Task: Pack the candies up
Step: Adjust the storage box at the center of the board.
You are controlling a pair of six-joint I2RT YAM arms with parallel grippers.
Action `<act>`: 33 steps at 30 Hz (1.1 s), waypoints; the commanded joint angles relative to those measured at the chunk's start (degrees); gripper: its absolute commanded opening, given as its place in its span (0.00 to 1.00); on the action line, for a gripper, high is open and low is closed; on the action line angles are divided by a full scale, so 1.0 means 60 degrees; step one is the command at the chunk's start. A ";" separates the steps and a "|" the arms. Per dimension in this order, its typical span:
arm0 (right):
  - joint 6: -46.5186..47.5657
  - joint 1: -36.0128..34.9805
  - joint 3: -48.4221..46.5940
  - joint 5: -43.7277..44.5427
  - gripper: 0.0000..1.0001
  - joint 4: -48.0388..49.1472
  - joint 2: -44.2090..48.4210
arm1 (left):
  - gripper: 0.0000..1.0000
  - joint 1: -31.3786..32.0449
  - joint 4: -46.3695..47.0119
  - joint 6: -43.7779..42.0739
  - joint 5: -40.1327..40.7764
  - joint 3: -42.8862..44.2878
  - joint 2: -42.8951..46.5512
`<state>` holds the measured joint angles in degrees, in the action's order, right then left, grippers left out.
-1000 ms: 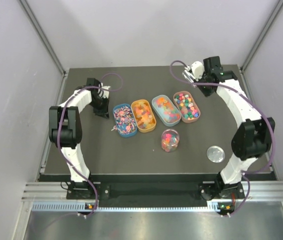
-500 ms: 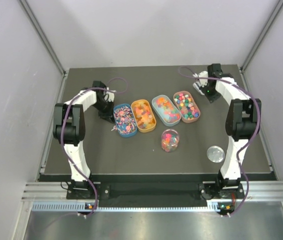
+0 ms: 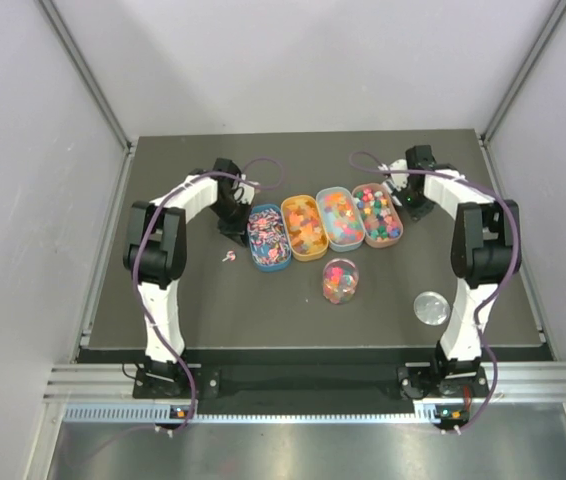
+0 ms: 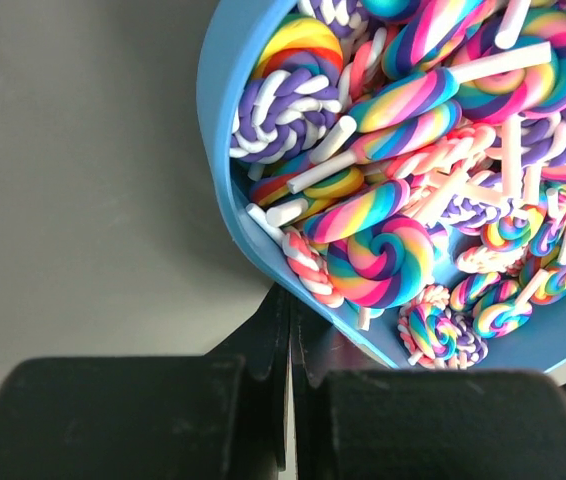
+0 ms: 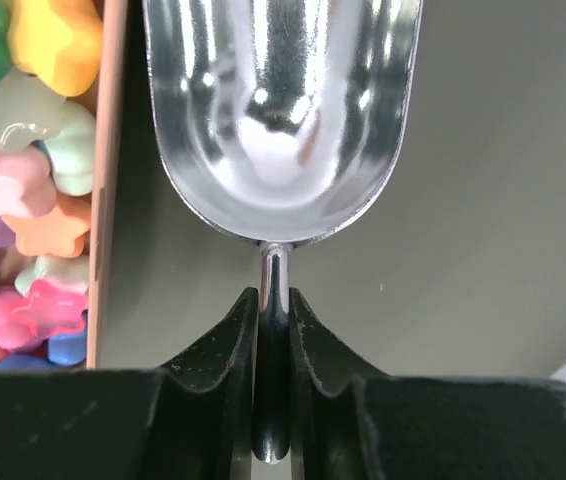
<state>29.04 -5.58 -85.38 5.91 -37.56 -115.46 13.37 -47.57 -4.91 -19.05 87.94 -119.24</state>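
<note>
Candies fill four oval trays in a row: lollipops in the blue tray (image 3: 269,238), gummies in the orange tray (image 3: 305,228), mixed sweets in the light blue tray (image 3: 340,218) and the brown tray (image 3: 376,213). A clear jar (image 3: 340,281) in front holds some candies. My left gripper (image 3: 233,215) is shut and empty, its tips (image 4: 290,300) against the blue tray's rim (image 4: 225,190). My right gripper (image 3: 410,200) is shut on the handle (image 5: 274,290) of an empty metal scoop (image 5: 283,110), just right of the brown tray (image 5: 111,180).
A round metal lid (image 3: 430,307) lies at the front right of the dark table. A stray candy (image 3: 228,257) lies on the table left of the blue tray. Grey walls close in the table's left, right and back sides.
Both grippers have moved inward toward the trays. The blue and orange trays have slid right, so the four trays now sit bunched together. A stray candy stays where the blue tray was.
</note>
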 commanded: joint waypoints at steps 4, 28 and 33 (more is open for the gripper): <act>-0.0006 -0.0212 0.0827 -0.0517 0.00 0.0137 0.1474 | 0.00 0.0877 0.0458 -0.0032 -0.0473 0.1074 -0.0634; 0.0229 0.0110 -0.0021 0.0084 0.00 -0.0083 0.0890 | 0.00 0.2504 0.0883 0.0481 -0.0707 0.3124 -0.1879; 0.0302 0.0110 -0.0637 0.0186 0.00 -0.0156 0.0274 | 0.00 0.2709 0.0941 0.0481 -0.0620 0.3668 -0.2245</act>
<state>29.56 -2.33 -85.80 18.28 -36.93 -112.31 24.47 -51.66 -3.03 -15.55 106.37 -130.26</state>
